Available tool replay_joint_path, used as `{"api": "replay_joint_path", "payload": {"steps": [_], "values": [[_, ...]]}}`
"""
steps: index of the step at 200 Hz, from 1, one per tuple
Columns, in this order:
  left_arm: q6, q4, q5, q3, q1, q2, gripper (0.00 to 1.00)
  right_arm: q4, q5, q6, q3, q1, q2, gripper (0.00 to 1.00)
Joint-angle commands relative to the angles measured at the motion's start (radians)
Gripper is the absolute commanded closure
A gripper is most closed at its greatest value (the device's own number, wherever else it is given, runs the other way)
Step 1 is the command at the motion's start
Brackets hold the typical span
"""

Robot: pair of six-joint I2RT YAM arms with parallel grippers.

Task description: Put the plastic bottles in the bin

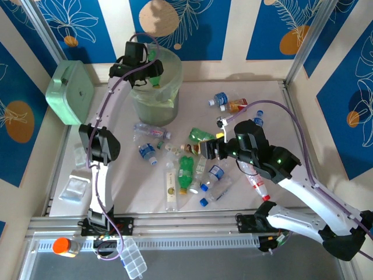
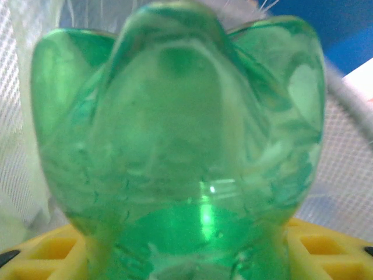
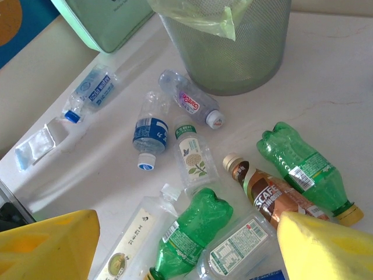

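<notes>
Left end effector [image 1: 150, 71], clamped on a green bottle [image 2: 186, 146], hangs over the bin [image 1: 175, 67] at eleven o'clock; right end effector [image 3: 187, 248], jaws apart, hovers above scattered bottles [image 3: 192, 154].

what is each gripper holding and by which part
The left gripper holds a green bottle by its sides near the base; the right gripper holds nothing.

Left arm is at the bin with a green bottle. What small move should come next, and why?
Probably open the left gripper to drop the green bottle. From above, the gripper sits over the mouth of the bin, and its wrist view shows the bottle between the yellow fingers with mesh wall behind.
</notes>
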Motion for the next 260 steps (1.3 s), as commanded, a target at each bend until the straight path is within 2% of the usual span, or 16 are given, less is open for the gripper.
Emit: {"api": "replay_joint_path", "payload": {"steps": [1, 56, 99, 121, 136, 190, 211, 243, 260], "values": [[0.039, -0.026, -0.036, -0.014, -0.011, 0.020, 0.66, 0.021, 0.001, -0.021, -0.018, -0.008, 0.014, 0.20], [0.021, -0.061, -0.036, -0.055, -0.021, 0.054, 0.49, 0.038, 0.020, -0.043, 0.000, -0.014, 0.034, 0.19], [0.019, -0.079, -0.049, -0.063, -0.023, 0.053, 0.28, 0.024, 0.043, -0.057, 0.021, -0.023, 0.022, 0.19], [0.019, -0.076, -0.046, -0.063, -0.024, 0.036, 0.25, 0.013, 0.049, -0.062, 0.030, -0.025, 0.011, 0.19], [0.019, -0.071, -0.034, -0.062, -0.023, 0.019, 0.20, 0.008, 0.049, -0.063, 0.035, -0.025, 0.003, 0.19], [0.023, -0.078, 0.000, -0.055, -0.028, -0.099, 0.22, -0.036, 0.070, -0.054, 0.072, -0.026, -0.021, 0.19], [0.035, -0.097, -0.027, -0.071, -0.047, -0.188, 0.23, -0.047, 0.088, -0.041, 0.075, -0.026, -0.032, 0.20], [0.023, -0.073, -0.066, -0.181, -0.084, -0.375, 0.23, -0.125, 0.115, 0.028, 0.098, -0.058, -0.014, 0.21], [0.011, -0.025, -0.077, -0.306, -0.105, -0.508, 0.24, -0.180, 0.109, 0.072, 0.106, -0.088, 0.004, 0.21]]}}
